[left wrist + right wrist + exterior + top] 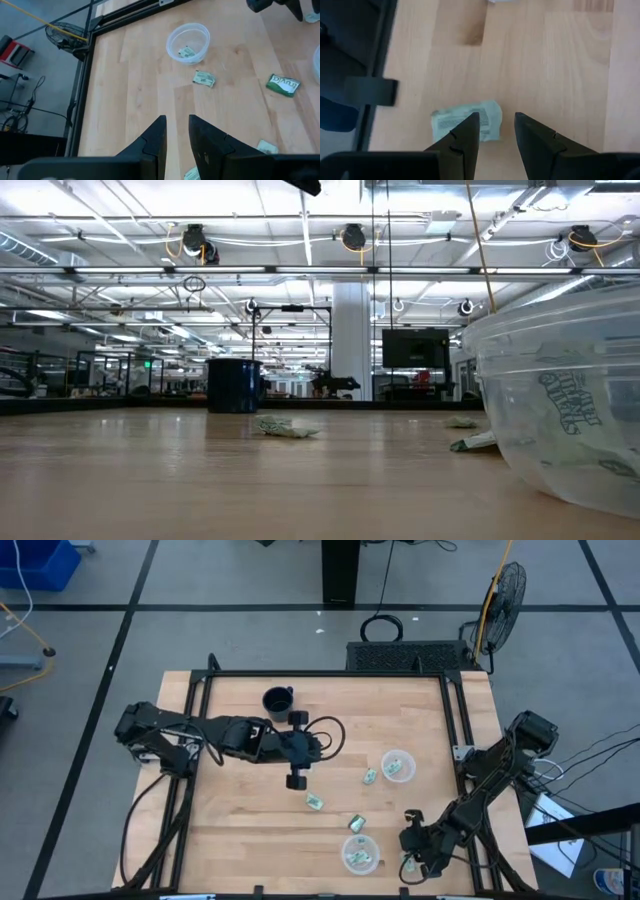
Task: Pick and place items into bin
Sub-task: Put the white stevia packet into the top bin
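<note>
Small pale green and white packets lie flat on the wooden table: one (315, 802) near the middle, one (353, 823) beside the near bowl, one (370, 776) beside the far bowl. My left gripper (176, 125) is open and empty, hovering over the table's middle (297, 762). My right gripper (497, 122) is open, low at the near right edge (412, 858), pointing down. A packet (465, 121) lies on the wood there, partly under one finger. In the low view a packet (285, 427) lies before the mug. My right gripper comes from above, pointing down, with one fingertip (470, 125) over the packet's end (487, 117). I cannot tell whether it touches. The packet lies flat on the table, mostly outside the gap between the fingers.
Two clear bowls stand on the table: a far one (398, 766) and a near one (360, 853), each with packets inside. A black mug (277, 700) stands near the far edge. A black frame (455, 720) rims the table. Bare wood (240, 830) lies on the near left.
</note>
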`<state>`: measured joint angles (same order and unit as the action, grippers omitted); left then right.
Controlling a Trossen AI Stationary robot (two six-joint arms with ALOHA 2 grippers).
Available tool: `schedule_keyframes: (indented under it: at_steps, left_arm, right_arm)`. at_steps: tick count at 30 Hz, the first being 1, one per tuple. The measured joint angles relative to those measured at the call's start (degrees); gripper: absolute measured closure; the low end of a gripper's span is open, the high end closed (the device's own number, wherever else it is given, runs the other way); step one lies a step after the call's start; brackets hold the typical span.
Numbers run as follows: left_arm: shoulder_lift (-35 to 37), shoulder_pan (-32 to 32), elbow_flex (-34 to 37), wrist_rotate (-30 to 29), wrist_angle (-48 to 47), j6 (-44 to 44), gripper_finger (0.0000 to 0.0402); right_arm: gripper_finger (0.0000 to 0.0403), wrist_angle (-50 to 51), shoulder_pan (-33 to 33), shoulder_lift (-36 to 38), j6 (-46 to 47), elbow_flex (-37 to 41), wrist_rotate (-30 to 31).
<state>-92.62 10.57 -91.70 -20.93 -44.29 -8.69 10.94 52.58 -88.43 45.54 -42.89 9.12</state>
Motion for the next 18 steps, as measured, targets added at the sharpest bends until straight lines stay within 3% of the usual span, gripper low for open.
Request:
schedule_keyframes:
  at_steps: [10,18]
  left_arm:
    - [0.0,0.0,0.0,0.1,-1.1,1.5,0.0314]
    - [0.0,0.0,0.0,0.0,-1.2,1.5,0.0314]
  right_arm:
    - [0.0297,0.6,1.5,-4.8,0.1,0.6,1.3]
    - [0.0391,2.5,1.8,-5.0,-0.9,0.7,1.1]
